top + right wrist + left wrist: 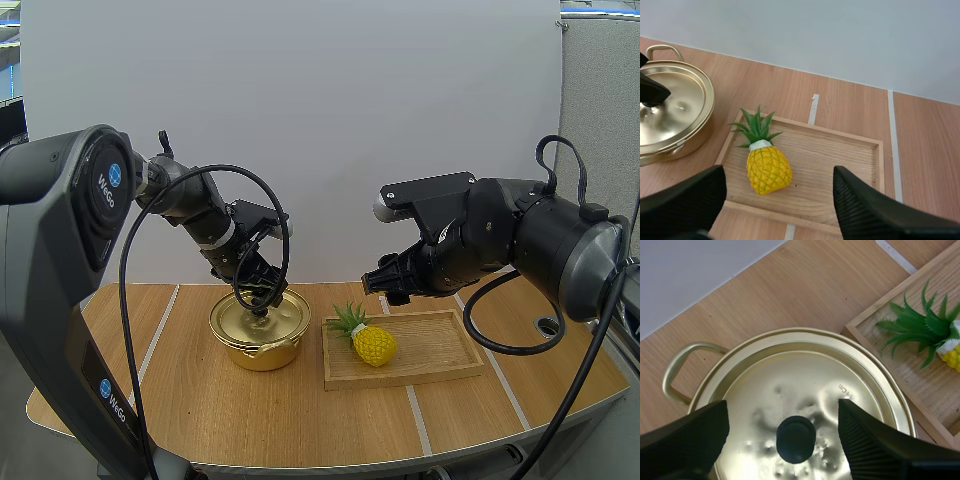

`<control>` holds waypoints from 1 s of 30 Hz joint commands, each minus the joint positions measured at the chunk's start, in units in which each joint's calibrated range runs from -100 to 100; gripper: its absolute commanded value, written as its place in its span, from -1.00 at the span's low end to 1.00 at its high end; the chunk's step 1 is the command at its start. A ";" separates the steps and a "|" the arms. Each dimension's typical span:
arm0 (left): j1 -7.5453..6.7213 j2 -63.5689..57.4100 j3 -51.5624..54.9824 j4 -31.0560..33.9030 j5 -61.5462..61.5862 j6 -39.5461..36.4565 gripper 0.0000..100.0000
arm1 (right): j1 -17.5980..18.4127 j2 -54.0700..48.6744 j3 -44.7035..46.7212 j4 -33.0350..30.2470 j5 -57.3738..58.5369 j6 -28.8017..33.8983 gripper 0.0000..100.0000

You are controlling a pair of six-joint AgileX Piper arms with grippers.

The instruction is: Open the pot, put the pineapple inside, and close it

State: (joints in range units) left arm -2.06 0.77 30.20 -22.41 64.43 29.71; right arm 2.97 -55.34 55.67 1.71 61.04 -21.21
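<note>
Firstly, table (200, 400): light wood top crossed by pale tape lines, filling the lower half of the high view.

Left arm (190, 205): black, entering from the left edge of the high view and reaching down toward the lower centre.

Right arm (520, 235): black, entering from the right edge and ending at mid-frame, above the table.

Wooden tray (440, 345): shallow, rectangular, flat on the table right of centre, just beside the pot but apart from it.

Pot (262, 352): gold metal, left of centre on the table, one loop handle (675, 370) turned away from the tray.

Lid (235, 320): gold, seated on the pot and closing it.

Pineapple (373, 344): yellow body, green crown, lying on its side at the tray's left end, crown toward the pot. It is outside the pot.

Left gripper (782, 410): directly over the lid, fingers spread, one to each side of the knob with a gap on both sides; nothing pinched.

Right gripper (780, 172): raised above the tray's far left part, fingers spread wide, holding nothing; the pineapple lies below, between them.

Knob (796, 439): small, black, round, at the lid's centre.
</note>
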 commanded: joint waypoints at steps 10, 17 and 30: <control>-0.13 2.97 -0.48 0.45 0.19 -0.15 1.00 | -0.23 -0.49 -0.32 0.15 -1.00 -0.38 1.00; -0.13 2.97 -0.48 1.97 2.08 -1.18 0.58 | -0.23 -0.49 -0.32 0.15 -2.43 -0.38 1.00; -0.04 0.32 -0.48 1.97 3.43 -2.34 -1.00 | -0.23 -0.49 -0.32 0.15 -2.57 -0.38 1.00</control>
State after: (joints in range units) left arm -2.15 2.39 29.92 -20.79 67.62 28.12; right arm 2.97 -55.34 55.67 1.71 59.86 -21.21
